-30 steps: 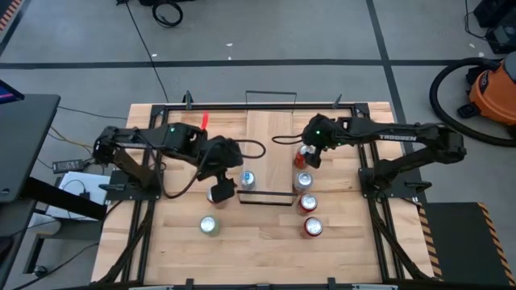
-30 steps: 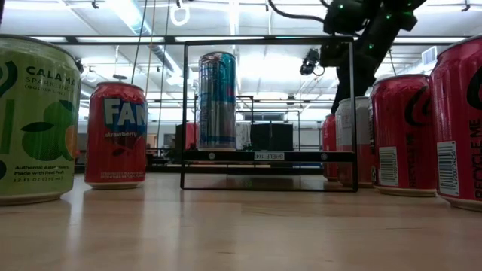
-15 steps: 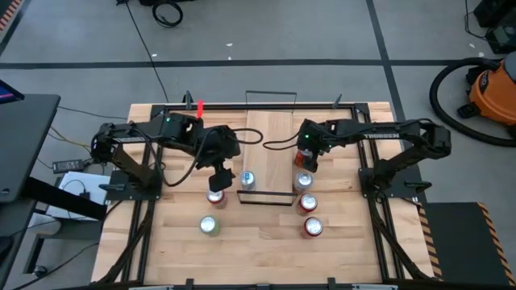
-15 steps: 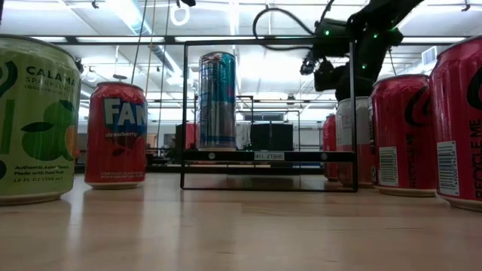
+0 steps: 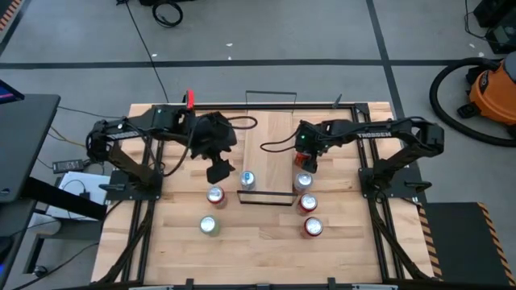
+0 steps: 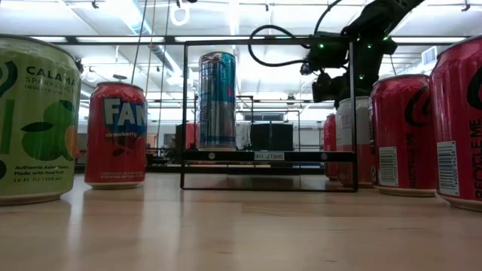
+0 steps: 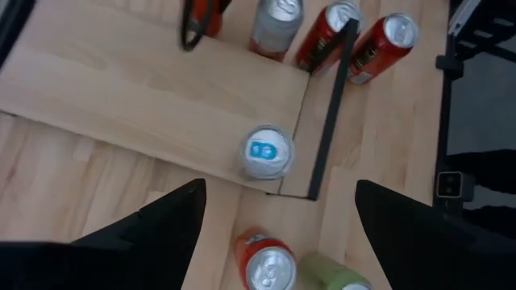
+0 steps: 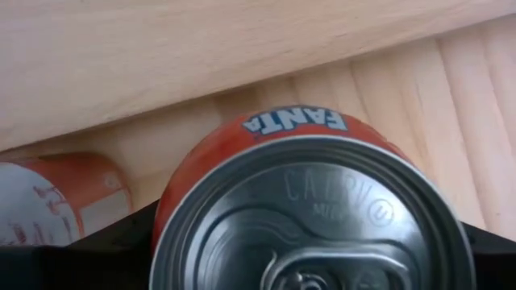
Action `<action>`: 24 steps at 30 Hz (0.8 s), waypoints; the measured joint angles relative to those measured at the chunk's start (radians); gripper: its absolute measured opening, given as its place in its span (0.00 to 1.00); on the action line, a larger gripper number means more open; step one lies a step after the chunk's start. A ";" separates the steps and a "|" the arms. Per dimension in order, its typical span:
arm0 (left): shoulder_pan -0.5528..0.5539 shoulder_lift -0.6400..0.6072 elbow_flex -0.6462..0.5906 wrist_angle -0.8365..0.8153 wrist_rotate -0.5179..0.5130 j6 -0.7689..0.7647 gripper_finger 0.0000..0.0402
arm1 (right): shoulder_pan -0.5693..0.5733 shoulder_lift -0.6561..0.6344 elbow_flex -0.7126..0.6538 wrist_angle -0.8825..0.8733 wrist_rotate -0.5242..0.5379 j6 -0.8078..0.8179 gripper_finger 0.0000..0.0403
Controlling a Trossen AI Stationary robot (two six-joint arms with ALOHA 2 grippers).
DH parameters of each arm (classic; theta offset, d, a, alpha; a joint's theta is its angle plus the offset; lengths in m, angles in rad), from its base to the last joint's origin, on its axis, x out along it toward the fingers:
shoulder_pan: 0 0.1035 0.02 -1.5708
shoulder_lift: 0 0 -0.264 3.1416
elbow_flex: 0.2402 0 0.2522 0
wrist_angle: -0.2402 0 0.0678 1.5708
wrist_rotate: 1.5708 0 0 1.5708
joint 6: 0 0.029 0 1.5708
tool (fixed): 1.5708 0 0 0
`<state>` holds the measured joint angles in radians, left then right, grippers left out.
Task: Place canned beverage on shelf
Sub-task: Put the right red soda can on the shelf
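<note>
An orange shop vacuum (image 5: 493, 90) with a black ribbed hose (image 5: 442, 87) stands on the grey floor to the right of the table. A coiled black cable (image 5: 168, 12) lies on that floor beyond the table's far edge.

My shelf (image 5: 268, 153) is bare except for the blue can (image 5: 247, 179) at its near left corner, so there is room beside it. The black wire rail (image 5: 266, 199) closes the near end. Along the shelf's right edge a row of cans blocks my right side: an orange can (image 8: 310, 217), silver can (image 5: 303, 181), red cans (image 5: 309, 203).
</note>
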<state>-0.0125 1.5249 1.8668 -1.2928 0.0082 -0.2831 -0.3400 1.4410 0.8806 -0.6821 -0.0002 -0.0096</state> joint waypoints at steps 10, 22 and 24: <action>0.089 -0.040 0.000 0.002 -0.003 0.077 0.82 | -0.056 -0.080 0.060 -0.119 -0.030 -0.051 0.81; 0.164 -0.055 0.000 0.026 0.023 0.115 0.82 | -0.050 -0.016 0.342 -0.195 -0.089 -0.117 0.81; 0.169 -0.055 0.000 0.025 0.023 0.116 0.82 | -0.030 0.003 0.361 -0.209 -0.099 -0.105 0.81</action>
<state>0.1566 1.4700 1.8671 -1.2674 0.0315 -0.1673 -0.3703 1.4439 1.2416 -0.8914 -0.0996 -0.1149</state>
